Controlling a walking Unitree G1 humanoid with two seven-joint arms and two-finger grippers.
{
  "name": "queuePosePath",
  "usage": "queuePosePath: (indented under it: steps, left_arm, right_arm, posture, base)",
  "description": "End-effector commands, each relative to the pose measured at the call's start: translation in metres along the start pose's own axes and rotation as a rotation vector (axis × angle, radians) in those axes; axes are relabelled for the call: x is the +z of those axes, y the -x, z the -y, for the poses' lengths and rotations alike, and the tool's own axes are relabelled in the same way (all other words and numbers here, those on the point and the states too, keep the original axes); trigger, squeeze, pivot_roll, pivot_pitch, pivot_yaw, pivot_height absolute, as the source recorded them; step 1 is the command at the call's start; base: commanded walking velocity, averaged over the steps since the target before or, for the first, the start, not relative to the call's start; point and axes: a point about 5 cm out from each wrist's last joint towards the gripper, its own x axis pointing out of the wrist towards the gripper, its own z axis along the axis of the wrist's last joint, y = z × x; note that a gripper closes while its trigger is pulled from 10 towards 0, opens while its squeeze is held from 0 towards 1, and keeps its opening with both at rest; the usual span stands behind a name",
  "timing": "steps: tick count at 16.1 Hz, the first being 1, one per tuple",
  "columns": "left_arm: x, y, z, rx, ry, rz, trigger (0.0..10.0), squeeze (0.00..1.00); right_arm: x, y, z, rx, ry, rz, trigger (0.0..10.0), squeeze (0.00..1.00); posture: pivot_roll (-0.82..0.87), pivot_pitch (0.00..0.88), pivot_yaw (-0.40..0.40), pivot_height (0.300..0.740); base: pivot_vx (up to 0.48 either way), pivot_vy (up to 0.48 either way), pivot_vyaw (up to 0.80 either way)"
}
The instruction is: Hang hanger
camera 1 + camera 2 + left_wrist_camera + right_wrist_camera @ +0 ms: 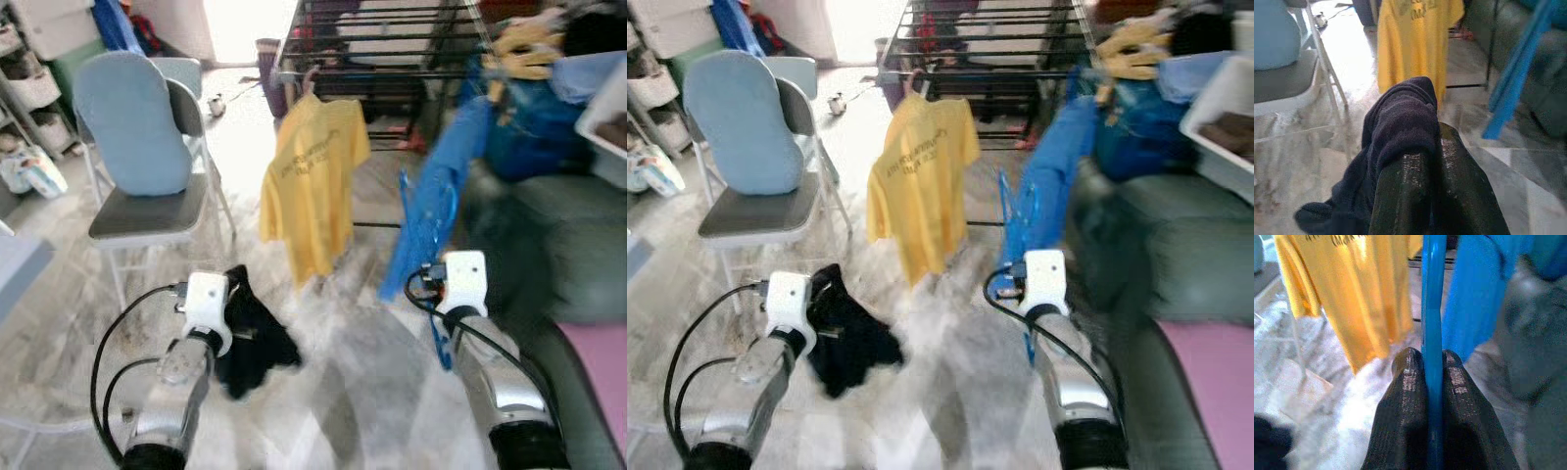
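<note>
My right gripper (1432,357) is shut on a blue plastic hanger (1433,293), whose bar runs straight up between the two black fingers. The hanger is held upright at the right, in front of a hanging blue cloth (446,181). My left gripper (1432,147) is shut on a dark navy garment (255,338) that drapes over one finger and hangs down toward the floor. Ahead stands a black drying rack (392,44) with a yellow T-shirt (313,186) hanging from its near rail.
A metal folding chair (147,211) with a light blue cushion (132,122) stands at the left. A dark green sofa (578,245) lies along the right, with a white basket (607,122) and piled clothes above it. Marbled floor (343,362) lies between me and the rack.
</note>
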Motion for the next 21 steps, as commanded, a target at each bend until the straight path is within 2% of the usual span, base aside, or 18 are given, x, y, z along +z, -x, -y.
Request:
queuePosePath:
  steps: [1, 4, 7, 21]
  left_arm:
    - [0.003, 0.002, -0.009, 0.028, -0.014, 0.014, 10.0, 0.00]
    - [0.005, 0.001, -0.010, 0.032, -0.014, 0.014, 10.0, 0.00]
    - [0.005, 0.000, -0.013, 0.037, -0.018, 0.005, 10.0, 0.00]
    - [0.002, -0.003, -0.006, 0.021, -0.016, -0.032, 10.0, 0.00]
  right_arm:
    - [0.005, -0.003, -0.010, 0.032, -0.002, 0.024, 10.0, 0.00]
    - [0.004, -0.006, -0.012, 0.052, 0.017, 0.023, 10.0, 0.00]
    - [0.004, -0.008, -0.020, 0.079, 0.042, 0.041, 10.0, 0.00]
    - [0.001, -0.010, -0.018, 0.104, 0.034, 0.041, 10.0, 0.00]
  posture:
    - [-0.09, 0.000, 0.052, 0.740]
    - [-0.08, 0.000, 0.054, 0.740]
    - [-0.08, 0.000, 0.072, 0.740]
    - [-0.09, 0.000, 0.058, 0.740]
  base:
    - [0.000, 0.000, 0.00]
    - [0.000, 0.000, 0.00]
    - [0.000, 0.000, 0.80]
    - [0.000, 0.000, 0.80]
